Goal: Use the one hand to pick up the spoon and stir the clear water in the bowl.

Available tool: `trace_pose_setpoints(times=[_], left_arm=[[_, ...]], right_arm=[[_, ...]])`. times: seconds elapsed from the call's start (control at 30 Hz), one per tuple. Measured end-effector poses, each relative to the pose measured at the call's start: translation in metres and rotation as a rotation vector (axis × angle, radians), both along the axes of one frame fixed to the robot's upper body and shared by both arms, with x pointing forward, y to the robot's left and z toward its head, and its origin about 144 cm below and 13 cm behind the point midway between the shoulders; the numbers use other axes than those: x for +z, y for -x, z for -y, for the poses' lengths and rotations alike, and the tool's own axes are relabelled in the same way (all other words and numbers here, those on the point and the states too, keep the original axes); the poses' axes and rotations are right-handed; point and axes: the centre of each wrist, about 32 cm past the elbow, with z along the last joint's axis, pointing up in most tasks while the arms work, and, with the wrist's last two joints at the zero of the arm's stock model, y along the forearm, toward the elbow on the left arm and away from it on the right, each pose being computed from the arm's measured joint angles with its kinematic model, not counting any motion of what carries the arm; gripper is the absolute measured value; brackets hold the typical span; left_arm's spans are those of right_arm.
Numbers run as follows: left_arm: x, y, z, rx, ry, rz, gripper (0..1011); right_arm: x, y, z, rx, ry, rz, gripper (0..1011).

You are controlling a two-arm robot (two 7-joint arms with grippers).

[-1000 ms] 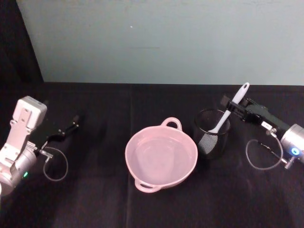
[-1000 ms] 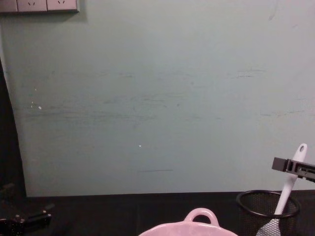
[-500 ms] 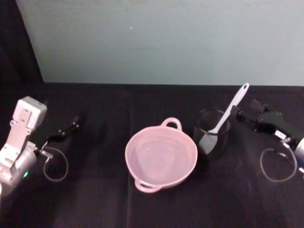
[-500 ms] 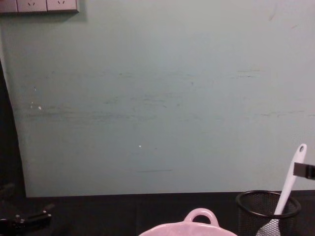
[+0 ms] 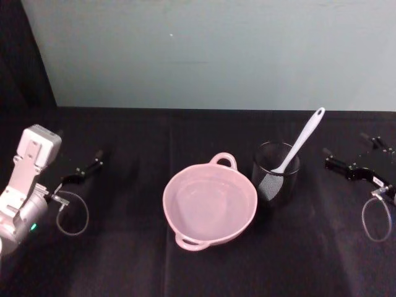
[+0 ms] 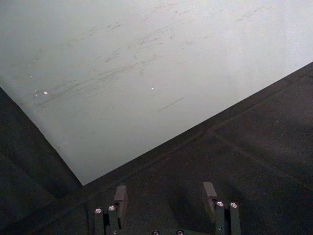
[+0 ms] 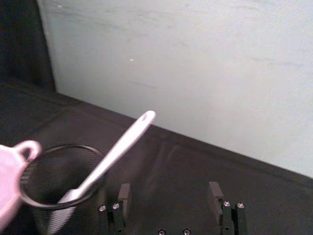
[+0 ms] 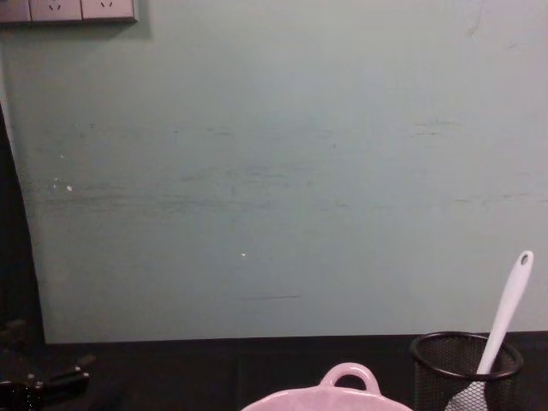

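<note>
From the head, one pink bowl (image 5: 210, 206) sits mid-counter (image 5: 136, 260), and just to its right one black mesh cup (image 5: 276, 180) holds the single white spoon (image 5: 299, 141), which leans with its bowl end down inside and its handle slanting up to the right. The right claw (image 5: 354, 162) lies well right of the cup, spread wide and empty, its arm cut off by the edge; the left claw (image 5: 91, 166) rests far left, dark against the dark cloth, so its outline is hard to make out. In the left wrist view, the left claw's two fingers (image 6: 120, 194) stand wide apart over bare counter. In the right wrist view, the fingers (image 7: 124, 191) gape, with spoon and cup beyond. The chest view crops the bowl to its loop handle.
</note>
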Motion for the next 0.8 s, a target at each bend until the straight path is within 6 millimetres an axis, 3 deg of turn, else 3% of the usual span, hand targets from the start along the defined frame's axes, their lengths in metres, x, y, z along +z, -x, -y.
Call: trace_pose_setpoints(times=[0.43,0.8], left_arm=[[0.000,0.000,0.000,0.000,0.000,0.000,1005],[0.000,0.000,0.000,0.000,0.000,0.000,1005]], right_arm=[[-0.049,-0.027,0.003,-0.002,0.007,0.095,1002],[-0.055,-0.029,0.002,-0.004,0.001,0.090,1002]])
